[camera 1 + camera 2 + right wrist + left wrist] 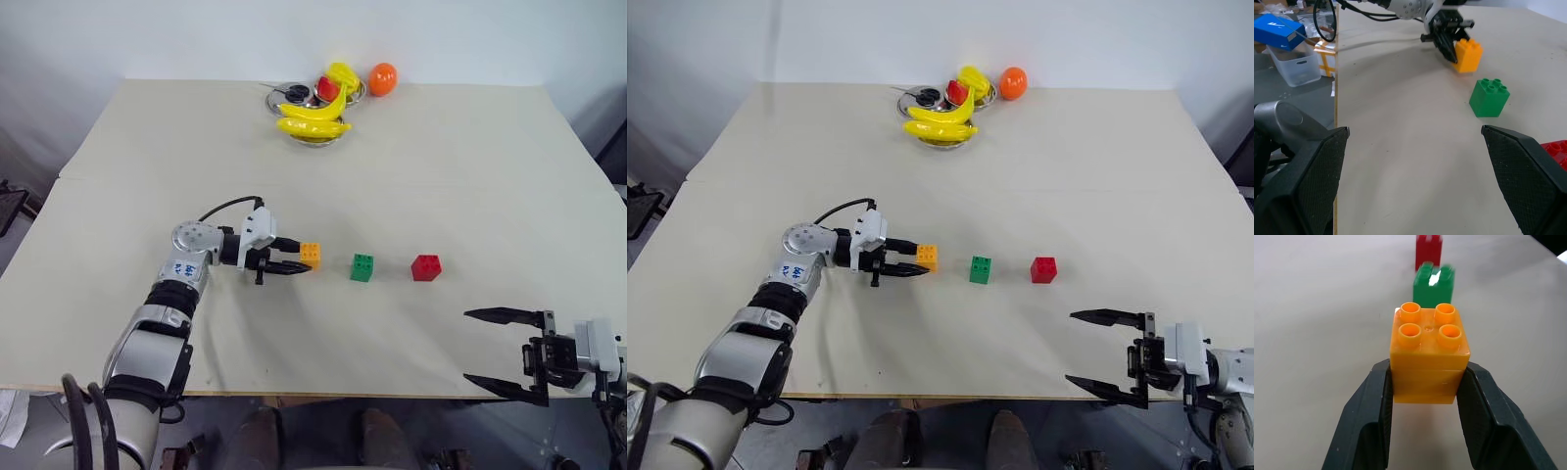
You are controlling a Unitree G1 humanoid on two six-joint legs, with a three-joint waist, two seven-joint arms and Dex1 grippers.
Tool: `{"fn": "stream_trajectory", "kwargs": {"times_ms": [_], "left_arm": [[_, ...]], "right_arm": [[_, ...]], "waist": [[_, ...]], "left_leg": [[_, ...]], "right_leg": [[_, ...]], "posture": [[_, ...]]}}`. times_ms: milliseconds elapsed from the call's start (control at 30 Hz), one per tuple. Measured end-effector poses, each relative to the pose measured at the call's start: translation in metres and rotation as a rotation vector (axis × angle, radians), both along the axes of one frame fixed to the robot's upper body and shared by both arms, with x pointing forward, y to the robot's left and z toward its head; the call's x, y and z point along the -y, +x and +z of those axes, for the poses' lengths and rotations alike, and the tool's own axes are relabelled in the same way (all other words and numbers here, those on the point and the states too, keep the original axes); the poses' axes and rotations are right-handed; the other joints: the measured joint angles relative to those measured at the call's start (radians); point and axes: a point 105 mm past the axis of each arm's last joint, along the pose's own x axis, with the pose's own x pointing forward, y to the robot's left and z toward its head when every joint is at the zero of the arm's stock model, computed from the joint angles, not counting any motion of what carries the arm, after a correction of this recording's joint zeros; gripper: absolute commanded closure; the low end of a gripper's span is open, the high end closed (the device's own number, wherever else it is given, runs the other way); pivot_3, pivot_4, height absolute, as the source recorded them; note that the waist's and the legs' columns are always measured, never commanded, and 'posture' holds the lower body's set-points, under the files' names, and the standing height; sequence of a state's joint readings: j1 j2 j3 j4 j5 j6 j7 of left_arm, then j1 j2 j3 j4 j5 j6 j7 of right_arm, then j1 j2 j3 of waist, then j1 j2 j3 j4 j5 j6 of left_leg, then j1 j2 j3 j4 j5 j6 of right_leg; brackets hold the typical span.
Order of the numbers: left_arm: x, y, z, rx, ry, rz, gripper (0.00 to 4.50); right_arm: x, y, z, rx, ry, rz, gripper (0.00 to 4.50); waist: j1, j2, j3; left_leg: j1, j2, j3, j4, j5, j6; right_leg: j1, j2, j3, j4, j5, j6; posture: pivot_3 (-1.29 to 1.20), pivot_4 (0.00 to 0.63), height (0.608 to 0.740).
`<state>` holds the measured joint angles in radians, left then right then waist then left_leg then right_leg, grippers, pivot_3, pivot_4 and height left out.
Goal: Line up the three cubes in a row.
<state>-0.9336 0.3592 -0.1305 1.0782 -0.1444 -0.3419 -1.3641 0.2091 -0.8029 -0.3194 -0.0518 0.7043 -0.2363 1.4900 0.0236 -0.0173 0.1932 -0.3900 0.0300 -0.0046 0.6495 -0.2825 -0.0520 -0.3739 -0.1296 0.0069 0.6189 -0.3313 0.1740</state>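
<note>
Left claw (297, 260) clamps the orange cube (311, 255) by its smooth flat sides — light, rigid, likely slippery plastic — while right claw (503, 355) gapes empty.

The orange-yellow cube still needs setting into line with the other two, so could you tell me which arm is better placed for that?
Left. Its tool is already shut on the orange-yellow cube, directly beside the green cube and red cube. The right tool hangs open near the table's front edge, apart from all three.
</note>
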Motion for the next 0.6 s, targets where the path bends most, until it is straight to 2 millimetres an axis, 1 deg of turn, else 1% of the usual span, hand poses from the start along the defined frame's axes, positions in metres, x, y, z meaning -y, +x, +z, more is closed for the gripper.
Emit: {"fn": "stream_trajectory", "kwargs": {"times_ms": [67, 233, 500, 567, 600], "left_arm": [[0.0, 0.0, -0.005, -0.023, 0.008, -0.001, 3.03], [0.0, 0.005, -0.002, -0.019, 0.035, 0.007, 3.03], [0.0, 0.006, -0.002, -0.02, 0.054, 0.005, 3.03], [0.0, 0.007, -0.001, -0.026, 0.061, 0.004, 2.3], [-0.001, 0.008, -0.002, -0.028, 0.067, 0.012, 2.05]], "right_arm": [[-0.003, 0.0, 0.002, 0.011, 0.0, 0.003, 0.0], [-0.009, 0.0, 0.005, 0.016, 0.003, 0.002, 0.0], [-0.014, 0.0, 0.007, 0.016, 0.011, -0.008, 0.0], [-0.014, 0.001, 0.007, 0.009, 0.014, -0.015, 0.0], [-0.014, 0.001, 0.007, 0.008, 0.015, -0.017, 0.0]], "waist": [[0.002, -0.001, 0.0], [0.002, -0.001, 0.001], [0.002, -0.001, 0.001], [0.002, -0.001, 0.001], [0.002, -0.001, 0.001]], "left_leg": [[0.0, 0.0, 0.0, 0.001, 0.0, 0.0], [0.0, 0.0, 0.0, 0.002, 0.0, 0.0], [0.0, 0.0, 0.0, 0.002, 0.0, 0.0], [0.0, 0.0, 0.0, 0.002, 0.0, 0.0], [0.0, 0.0, 0.0, 0.002, 0.0, 0.0]], "right_leg": [[0.0, 0.0, 0.0, 0.0, 0.0, 0.0], [0.0, 0.0, 0.0, 0.0, 0.0, 0.0], [0.0, 0.0, 0.0, 0.0, 0.0, 0.0], [0.0, 0.0, 0.0, 0.0, 0.0, 0.0], [0.0, 0.0, 0.0, 0.0, 0.0, 0.0]], "posture": [[0.0, 0.15, 0.74], [0.0, 0.15, 0.74], [0.0, 0.15, 0.74], [0.0, 0.15, 0.74], [0.0, 0.15, 0.74]]}}
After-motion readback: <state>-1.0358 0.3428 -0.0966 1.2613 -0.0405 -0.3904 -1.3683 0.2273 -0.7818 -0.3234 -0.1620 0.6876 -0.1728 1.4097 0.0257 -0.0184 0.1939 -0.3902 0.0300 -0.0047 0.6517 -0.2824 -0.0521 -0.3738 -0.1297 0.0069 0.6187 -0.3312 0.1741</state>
